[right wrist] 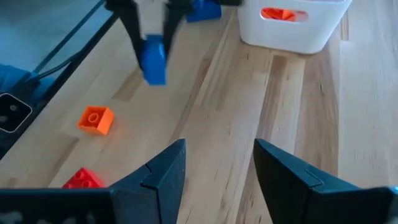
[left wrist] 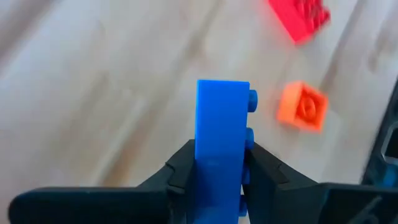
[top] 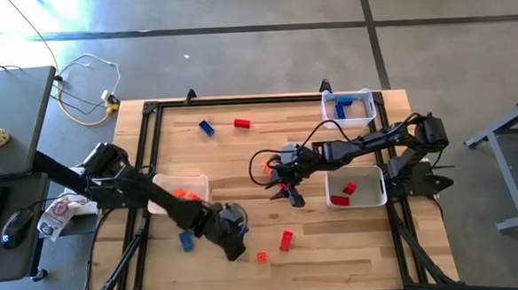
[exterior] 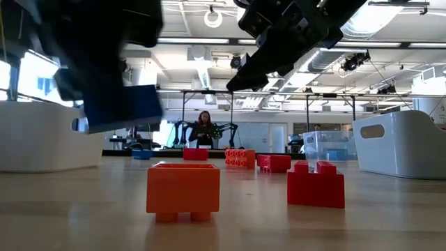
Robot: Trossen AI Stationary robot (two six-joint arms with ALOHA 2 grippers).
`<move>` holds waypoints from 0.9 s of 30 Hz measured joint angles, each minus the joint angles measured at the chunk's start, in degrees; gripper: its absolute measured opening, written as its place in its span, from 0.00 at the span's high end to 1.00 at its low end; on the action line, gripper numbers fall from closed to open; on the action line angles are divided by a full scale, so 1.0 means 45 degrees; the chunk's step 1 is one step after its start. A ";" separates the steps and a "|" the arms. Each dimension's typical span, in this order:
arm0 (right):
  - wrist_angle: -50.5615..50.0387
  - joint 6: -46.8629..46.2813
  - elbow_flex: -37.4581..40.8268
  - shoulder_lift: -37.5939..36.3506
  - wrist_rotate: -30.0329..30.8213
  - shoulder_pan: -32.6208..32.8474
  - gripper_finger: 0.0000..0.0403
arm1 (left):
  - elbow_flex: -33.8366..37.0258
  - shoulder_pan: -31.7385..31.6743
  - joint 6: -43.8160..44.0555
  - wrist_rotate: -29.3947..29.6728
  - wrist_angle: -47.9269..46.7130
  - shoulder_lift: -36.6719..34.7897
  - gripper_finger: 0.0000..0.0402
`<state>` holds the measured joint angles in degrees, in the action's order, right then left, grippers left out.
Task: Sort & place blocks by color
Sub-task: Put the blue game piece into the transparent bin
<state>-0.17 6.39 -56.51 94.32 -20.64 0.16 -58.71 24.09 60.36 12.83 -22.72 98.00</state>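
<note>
Left wrist view shows the left gripper (left wrist: 217, 171) pinching a smooth blue block (left wrist: 222, 140) upright between its dark fingers, round studs on one side, lifted off the pale wood-grain table (left wrist: 93, 93). Nearby lie a glossy orange block (left wrist: 302, 107) and a red block (left wrist: 300, 17). Over mid-table, the right gripper (right wrist: 217, 165) hangs parted and empty near a white plastic tray (right wrist: 292, 25).

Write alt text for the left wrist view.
The left claw is shut on a blue block, held on edge above the wooden table. Beyond it, an orange block and a red block lie on the table.
</note>
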 joint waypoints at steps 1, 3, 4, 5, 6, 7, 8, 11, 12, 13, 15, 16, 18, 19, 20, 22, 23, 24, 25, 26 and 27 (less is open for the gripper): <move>0.0076 0.0002 0.0000 0.0000 -0.0013 0.0000 0.57 | -0.0007 -0.0257 -0.0344 0.0018 0.0060 -0.0020 0.83; 0.0188 0.0015 0.0000 0.0000 -0.0048 0.0000 0.57 | -0.0017 -0.0751 -0.0988 0.0104 0.0085 -0.0021 0.83; 0.0222 0.0018 0.0000 0.0000 -0.0049 0.0000 0.57 | -0.0017 -0.1009 -0.1277 0.0131 0.0075 -0.0021 0.83; 0.0243 0.0019 0.0000 0.0000 -0.0049 0.0000 0.57 | -0.0017 -0.1244 -0.1569 0.0157 0.0098 -0.0021 0.83; 0.0250 0.0019 0.0000 0.0000 -0.0053 0.0000 0.57 | -0.0017 -0.1465 -0.1871 0.0161 0.0144 -0.0021 0.83; 0.0250 0.0019 0.0000 0.0000 -0.0080 0.0000 0.57 | -0.0017 -0.1678 -0.2151 0.0190 0.0182 -0.0021 0.83; 0.0250 0.0019 0.0000 0.0000 -0.0132 0.0000 0.57 | -0.0017 -0.1883 -0.2446 0.0263 0.0245 -0.0021 0.83; 0.0250 0.0034 0.0000 0.0000 -0.0284 0.0000 0.57 | -0.0017 -0.2395 -0.3410 0.0353 0.0785 -0.0021 0.83; 0.0250 0.0097 0.0000 0.0000 -0.0351 0.0000 0.57 | -0.0031 -0.2529 -0.3774 0.0348 0.0990 -0.0021 0.83; 0.0250 0.0198 0.0000 0.0000 -0.0412 0.0000 0.57 | -0.0069 -0.2658 -0.4143 0.0339 0.1124 -0.0021 0.83; 0.0259 0.0338 0.0000 0.0000 -0.0451 0.0000 0.57 | -0.0208 -0.2910 -0.4841 0.0335 0.1384 -0.0029 0.82; 0.0263 0.0355 0.0000 0.0000 -0.0447 0.0000 0.57 | -0.0294 -0.3032 -0.5166 0.0339 0.1436 -0.0030 0.82; 0.0264 0.0357 0.0000 0.0000 -0.0452 -0.0037 0.57 | -0.0508 -0.3256 -0.5787 0.0344 0.1422 -0.0030 0.82; 0.0274 0.0358 0.0000 0.0000 -0.0452 -0.0041 0.57 | -0.0634 -0.3358 -0.6091 0.0341 0.1415 -0.0030 0.82; 0.0295 0.0359 0.0000 0.0000 -0.0445 -0.0055 0.57 | -0.0768 -0.3450 -0.6388 0.0339 0.1410 -0.0030 0.83; 0.0381 0.0359 0.0000 0.0000 -0.0442 -0.0058 0.57 | -0.1012 -0.3640 -0.6916 0.0339 0.1422 -0.0040 0.83; 0.0391 0.0359 0.0000 0.0000 -0.0442 -0.0058 0.57 | -0.1097 -0.3736 -0.7148 0.0344 0.1426 -0.0045 0.83; 0.0391 0.0364 0.0000 0.0000 -0.0442 -0.0058 0.57 | -0.1160 -0.3841 -0.7295 0.0339 0.1425 -0.0045 0.83; 0.0386 0.0392 0.0000 0.0000 -0.0437 -0.0058 0.57 | -0.1206 -0.3943 -0.7439 0.0338 0.1420 -0.0045 0.82; 0.0388 0.0447 0.0000 0.0000 -0.0434 -0.0058 0.57 | -0.1250 -0.4034 -0.7601 0.0339 0.1417 -0.0045 0.82; 0.0391 0.0512 0.0000 0.0000 -0.0423 -0.0058 0.57 | -0.1296 -0.4126 -0.7758 0.0334 0.1409 -0.0045 0.82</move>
<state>1.58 8.70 -56.51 94.32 -22.55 -0.10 -64.54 5.52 25.45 14.33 -16.38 97.80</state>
